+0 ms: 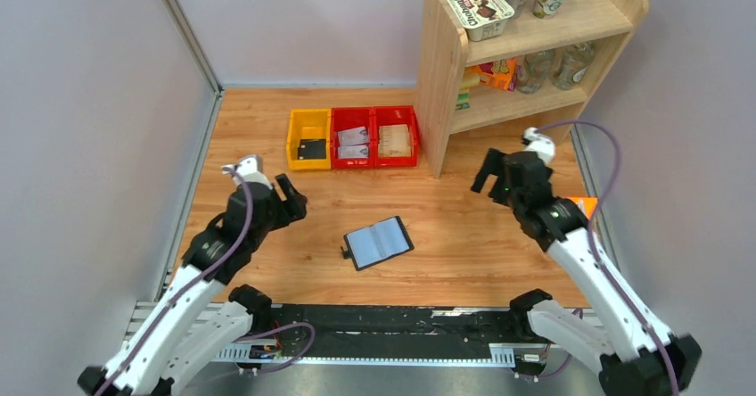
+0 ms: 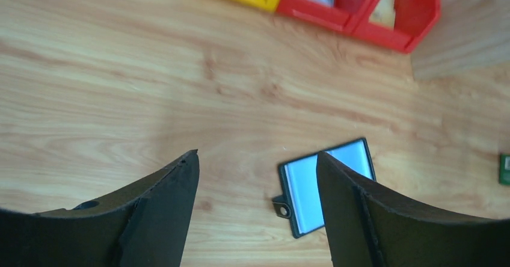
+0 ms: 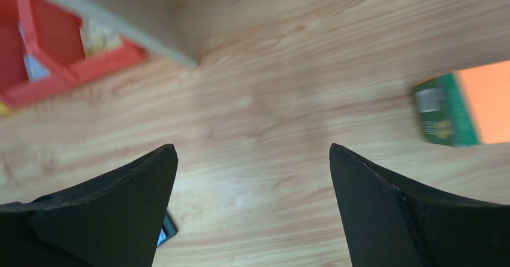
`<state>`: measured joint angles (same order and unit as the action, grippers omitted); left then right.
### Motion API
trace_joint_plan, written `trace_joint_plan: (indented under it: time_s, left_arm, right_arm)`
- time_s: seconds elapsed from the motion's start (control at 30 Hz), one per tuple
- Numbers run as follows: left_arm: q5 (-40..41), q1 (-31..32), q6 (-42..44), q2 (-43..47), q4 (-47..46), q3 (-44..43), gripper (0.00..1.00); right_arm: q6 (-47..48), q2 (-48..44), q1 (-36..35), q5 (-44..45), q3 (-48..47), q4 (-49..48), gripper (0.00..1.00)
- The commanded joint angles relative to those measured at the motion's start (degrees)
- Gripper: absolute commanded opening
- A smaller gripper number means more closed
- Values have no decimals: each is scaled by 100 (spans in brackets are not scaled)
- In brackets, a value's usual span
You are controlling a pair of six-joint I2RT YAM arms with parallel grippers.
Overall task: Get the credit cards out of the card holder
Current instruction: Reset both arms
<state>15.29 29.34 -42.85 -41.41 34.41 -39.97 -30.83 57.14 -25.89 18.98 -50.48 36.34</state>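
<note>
Both arms bent, hanging above the bench (image 1: 464,244), well apart. Left hand (image 1: 292,200) fingers spread, empty. Right hand (image 1: 488,180) spread wide, empty. Black wallet (image 1: 379,242) lies open and flat between them, grey-blue lining up. Black card (image 1: 312,149) in yellow bin (image 1: 295,137). Labels too small to read.

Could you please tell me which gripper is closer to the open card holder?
Left. The left gripper hovers open just left of the card holder; the right gripper, also open, is farther off to its right, toward the wooden shelf.
</note>
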Motion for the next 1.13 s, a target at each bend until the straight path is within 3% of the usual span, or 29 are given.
trace_joint_plan:
  time_s: [0.0,0.23,0.53,0.73,1.1]
  left_arm:
    - [1333,-131,839,1072,1347,-835,80]
    - [2539,-122,2051,2399,1894,-1417,81]
    - [2707,-122,3089,3813,1121,-944,81]
    - [2621,-131,2923,4221,1050,-486,81]
    - [2655,-130,3037,4334,795,-205,82]
  right_arm:
    - [542,-1238,558,939,-93,496,100]
    - [1359,-3137,568,1872,-261,489,100]
    - [2221,-4966,576,1925,608,-196,100]
    - [2353,-5914,576,2065,1119,-452,100]
    - [2336,-6084,576,2092,1392,-619,100]
